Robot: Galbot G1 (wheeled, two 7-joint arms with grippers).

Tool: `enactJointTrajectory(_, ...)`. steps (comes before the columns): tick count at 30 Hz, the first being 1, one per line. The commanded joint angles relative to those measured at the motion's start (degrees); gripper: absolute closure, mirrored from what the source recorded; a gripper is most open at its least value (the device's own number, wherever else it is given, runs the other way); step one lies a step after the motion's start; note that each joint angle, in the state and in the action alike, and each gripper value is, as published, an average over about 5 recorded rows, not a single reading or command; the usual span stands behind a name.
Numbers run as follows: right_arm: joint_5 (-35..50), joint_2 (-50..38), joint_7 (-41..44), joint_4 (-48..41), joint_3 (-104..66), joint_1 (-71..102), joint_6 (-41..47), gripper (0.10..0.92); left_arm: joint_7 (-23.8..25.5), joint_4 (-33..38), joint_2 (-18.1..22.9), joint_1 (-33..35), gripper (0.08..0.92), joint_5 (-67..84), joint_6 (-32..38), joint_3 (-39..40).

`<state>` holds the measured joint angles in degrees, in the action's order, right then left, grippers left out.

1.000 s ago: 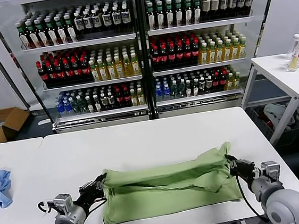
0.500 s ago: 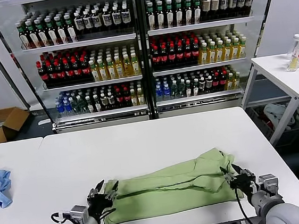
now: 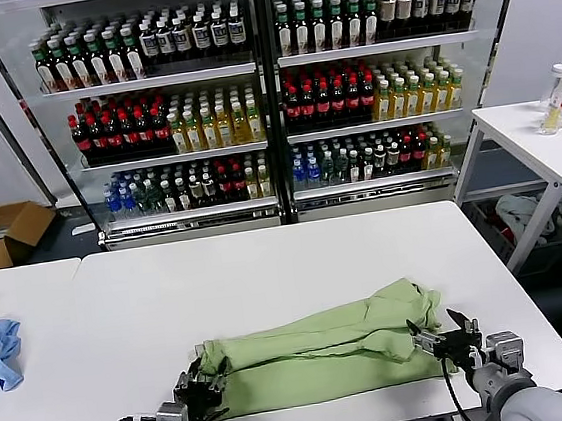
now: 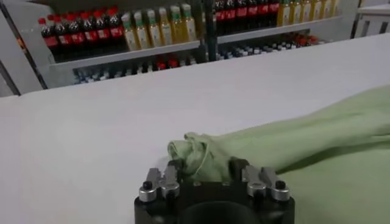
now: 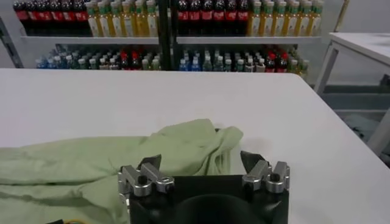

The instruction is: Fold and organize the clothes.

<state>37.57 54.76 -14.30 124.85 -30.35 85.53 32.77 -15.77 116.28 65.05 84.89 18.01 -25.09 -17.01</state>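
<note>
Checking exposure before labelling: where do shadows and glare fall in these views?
Head view: even light, soft shadow under the green shirt folds, white table bright but not blown out. Left wrist view: shelf bottles soft, shirt by the left tool clear. Right wrist view: right tool dark against the table.

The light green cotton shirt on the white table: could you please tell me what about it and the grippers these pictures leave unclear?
- Light green cotton shirt: collar, buttons and printed mark are hidden in its folds, in every view.
- Left gripper: in the left wrist view, bunched cloth sits between the fingertips; grip unclear.
- Right gripper: fingers spread, but the head view cannot settle contact with the cloth.
</note>
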Motion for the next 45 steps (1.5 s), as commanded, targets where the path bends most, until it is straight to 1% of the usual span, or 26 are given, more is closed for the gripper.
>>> enactJointTrajectory(1,-0.5,0.1,0.0,0.2,-0.1,0.4,0.1,0.203,-0.1,-0.9,1.3,0.5,0.569,0.9,-0.7,0.5)
enactJointTrajectory(8,-0.5,0.0,-0.2,0.5,-0.5,0.4,-0.1,0.203,1.7,-0.7,0.5,0.5,0.768,7.3,-0.8,-1.1)
enactJointTrajectory(11,-0.4,0.0,-0.3,0.6,-0.6,0.3,-0.3,0.203,2.2,-0.3,-0.1,0.5,0.853,9.5,-0.5,-3.1)
enactJointTrajectory(13,-0.4,0.0,-0.3,0.6,-0.7,0.2,-0.4,0.202,2.4,-0.1,-1.1,0.5,0.892,11.2,-0.4,-5.4)
enactJointTrajectory(16,-0.4,-0.1,-0.3,0.5,-0.7,0.0,-0.6,0.203,2.6,-0.2,-3.3,0.6,0.909,13.5,-0.1,-10.3)
enactJointTrajectory(19,-0.4,-0.3,-0.2,0.4,-0.6,-0.5,-0.7,0.203,2.9,-1.1,-6.1,0.9,0.909,15.0,0.4,-15.2)
enactJointTrajectory(24,-0.4,-0.6,0.0,-0.3,0.2,-2.1,-0.9,0.202,3.7,-4.3,-10.3,1.3,0.909,17.6,1.1,-23.8)
enactJointTrajectory(28,-0.2,-1.1,0.0,-0.6,0.8,-3.3,-0.9,0.203,4.2,-6.4,-12.7,1.0,0.909,21.4,0.9,-30.4)
enactJointTrajectory(31,-0.1,-1.5,0.0,-0.7,0.9,-3.9,-0.9,0.203,4.4,-4.4,-13.4,0.9,0.909,26.6,0.3,-32.8)
enactJointTrajectory(35,-0.2,-1.9,0.3,-0.9,0.9,-4.0,-1.2,0.203,6.6,3.4,-11.6,0.8,0.909,38.6,1.1,-31.6)
enactJointTrajectory(39,-0.3,-2.2,0.4,-1.0,1.1,-4.0,-1.5,0.203,7.8,10.8,-7.8,0.1,0.909,48.3,0.7,-24.9)
enactJointTrajectory(42,-0.4,-2.3,0.3,-1.3,1.4,-4.3,-1.5,0.203,7.7,13.2,-5.1,-0.5,0.909,51.1,0.2,-18.0)
enactJointTrajectory(45,-0.4,-2.5,0.2,-1.6,1.9,-4.8,-1.5,0.202,7.4,12.9,-3.3,-1.4,0.909,52.7,0.2,-12.4)
